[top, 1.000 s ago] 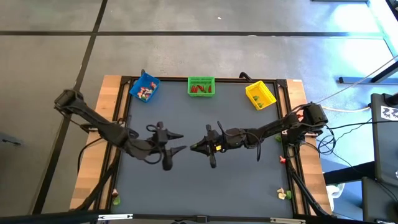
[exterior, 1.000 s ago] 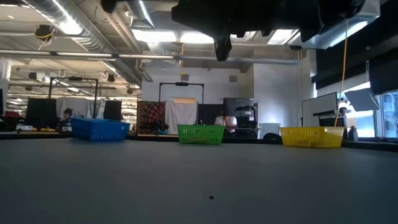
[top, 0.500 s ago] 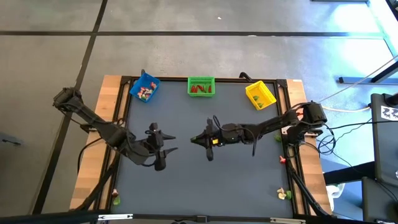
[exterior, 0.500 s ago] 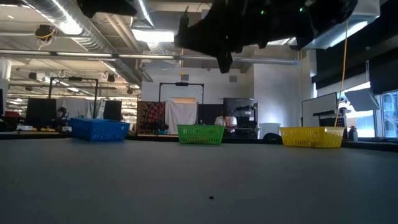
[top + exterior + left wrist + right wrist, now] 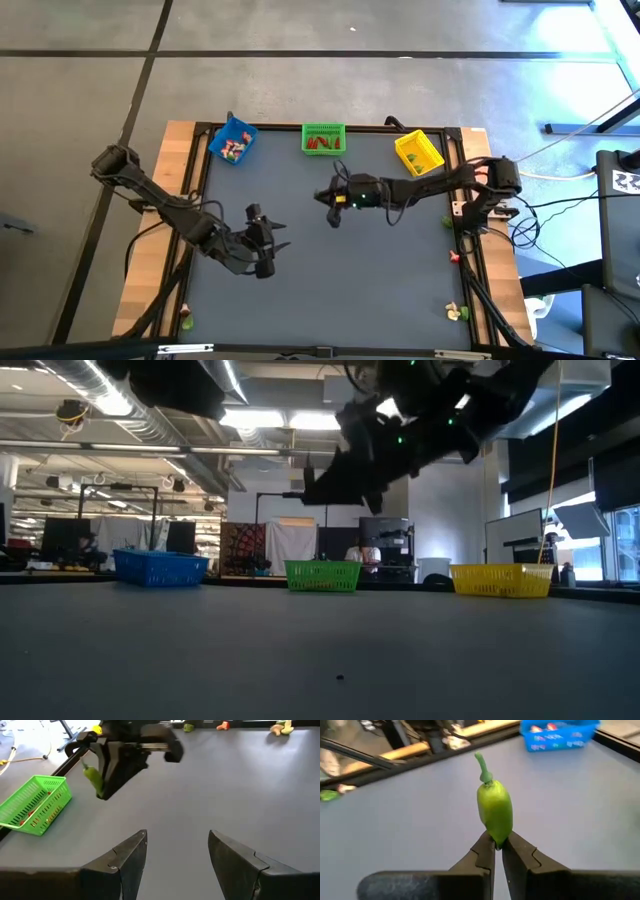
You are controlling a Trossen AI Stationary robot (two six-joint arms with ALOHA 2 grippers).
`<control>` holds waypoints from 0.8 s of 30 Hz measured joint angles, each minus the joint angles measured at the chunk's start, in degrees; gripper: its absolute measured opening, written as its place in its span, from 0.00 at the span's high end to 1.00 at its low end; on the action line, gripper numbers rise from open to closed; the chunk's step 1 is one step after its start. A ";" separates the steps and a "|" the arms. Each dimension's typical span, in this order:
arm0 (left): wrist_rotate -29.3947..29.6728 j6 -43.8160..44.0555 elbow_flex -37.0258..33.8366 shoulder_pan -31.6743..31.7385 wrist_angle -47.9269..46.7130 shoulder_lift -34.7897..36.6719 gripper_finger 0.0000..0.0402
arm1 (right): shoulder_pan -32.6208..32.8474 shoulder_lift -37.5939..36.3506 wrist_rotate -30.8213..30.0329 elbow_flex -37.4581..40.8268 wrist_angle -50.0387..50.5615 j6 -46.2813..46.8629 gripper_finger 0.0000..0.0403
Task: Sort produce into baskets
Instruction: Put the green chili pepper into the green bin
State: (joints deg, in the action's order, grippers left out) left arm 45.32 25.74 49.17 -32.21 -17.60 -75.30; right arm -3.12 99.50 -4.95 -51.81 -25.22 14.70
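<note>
Baskets (image 5: 323, 139) at upper centre already hold produce; right gripper (image 5: 497, 851) pinches a green pepper (image 5: 495, 812), left gripper (image 5: 177, 862) gapes empty, strays (image 5: 456, 313) remain.

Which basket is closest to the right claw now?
The green basket, middle of the three; the right claw hangs just short of it, blue and yellow farther to either side.
</note>
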 joint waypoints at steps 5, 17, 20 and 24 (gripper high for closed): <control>0.00 -0.16 -0.04 0.00 -0.05 -0.22 0.48 | -3.44 0.00 0.00 0.00 3.24 -0.02 0.93; 0.20 -0.16 -0.04 0.00 -0.09 -0.22 0.48 | -11.04 0.00 0.02 0.00 4.69 -0.02 0.93; 0.22 -0.18 -0.04 0.00 -0.11 -0.22 0.48 | -12.94 0.00 0.02 0.00 5.51 -0.02 0.93; 0.24 -0.19 -0.04 0.08 -0.22 -0.22 0.48 | -15.55 0.00 0.02 0.00 5.02 0.26 0.93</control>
State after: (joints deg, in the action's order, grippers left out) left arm 45.56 25.54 49.12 -32.13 -17.82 -75.53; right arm -18.68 99.50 -4.93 -51.81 -20.21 14.96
